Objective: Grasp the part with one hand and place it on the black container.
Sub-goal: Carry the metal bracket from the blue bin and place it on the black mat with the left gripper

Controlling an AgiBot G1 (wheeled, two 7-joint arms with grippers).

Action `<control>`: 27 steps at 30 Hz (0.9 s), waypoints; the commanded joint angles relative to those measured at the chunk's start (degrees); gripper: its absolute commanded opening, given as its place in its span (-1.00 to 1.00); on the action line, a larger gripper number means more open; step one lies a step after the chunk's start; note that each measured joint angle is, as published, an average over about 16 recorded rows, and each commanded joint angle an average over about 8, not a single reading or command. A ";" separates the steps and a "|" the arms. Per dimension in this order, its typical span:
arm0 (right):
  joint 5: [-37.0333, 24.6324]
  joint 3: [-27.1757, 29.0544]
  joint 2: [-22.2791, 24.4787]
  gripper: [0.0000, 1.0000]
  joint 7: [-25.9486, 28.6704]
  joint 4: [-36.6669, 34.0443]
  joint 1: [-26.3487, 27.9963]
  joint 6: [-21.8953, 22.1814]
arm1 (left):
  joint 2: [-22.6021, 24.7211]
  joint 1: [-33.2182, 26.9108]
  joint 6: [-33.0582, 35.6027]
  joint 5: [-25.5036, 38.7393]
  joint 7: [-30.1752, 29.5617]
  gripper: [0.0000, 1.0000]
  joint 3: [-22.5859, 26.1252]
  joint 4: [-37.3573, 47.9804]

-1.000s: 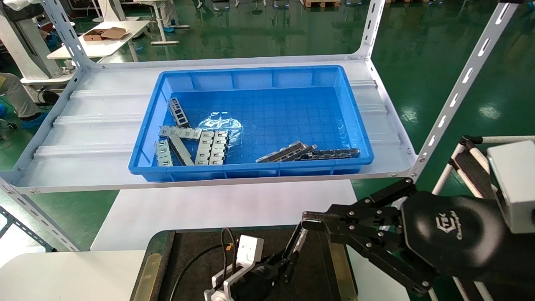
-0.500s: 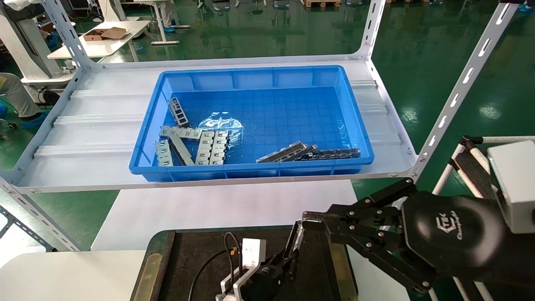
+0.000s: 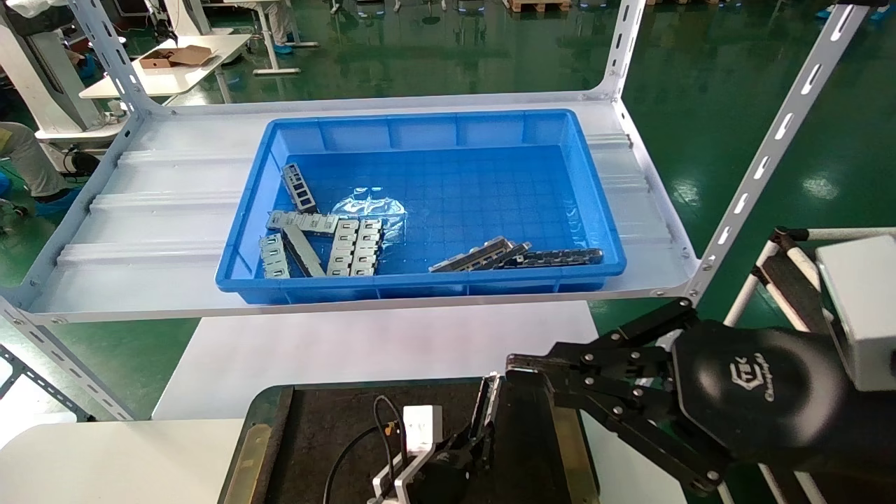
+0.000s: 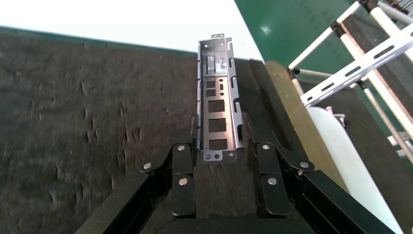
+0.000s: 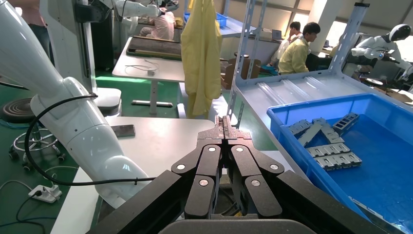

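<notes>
Looking down from the head view, you find the left gripper [image 3: 483, 439] low over the black container [image 3: 336, 427], clamped on the part [image 3: 488, 400], which stands over the tray's right half near its brass-coloured rim; the right gripper [image 3: 518, 367] hangs idle just beyond that rim, and up on the shelf the blue bin [image 3: 420, 129] holds what I count as roughly eight loose pieces, two of them dark bars, though overlaps make that uncertain. Turning to the left wrist view, you see one part [image 4: 217, 112] held across its width at the near end by the two fingers [image 4: 182, 158], the far end free above the container [image 4: 87, 122]; I judge it light, stiff thin sheet metal, smooth enough to slip, with sharp edges at the cut-outs, so you grip it best on the side walls and not the open face. Going to the right wrist view, you see the right gripper [image 5: 225, 127] with its fingers pressed together on nothing
</notes>
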 commanded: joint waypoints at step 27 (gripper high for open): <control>0.02 -0.03 0.01 1.00 -0.01 0.00 0.01 0.01 | 0.11 -6.44 -12.79 -23.59 6.32 1.00 15.09 -4.63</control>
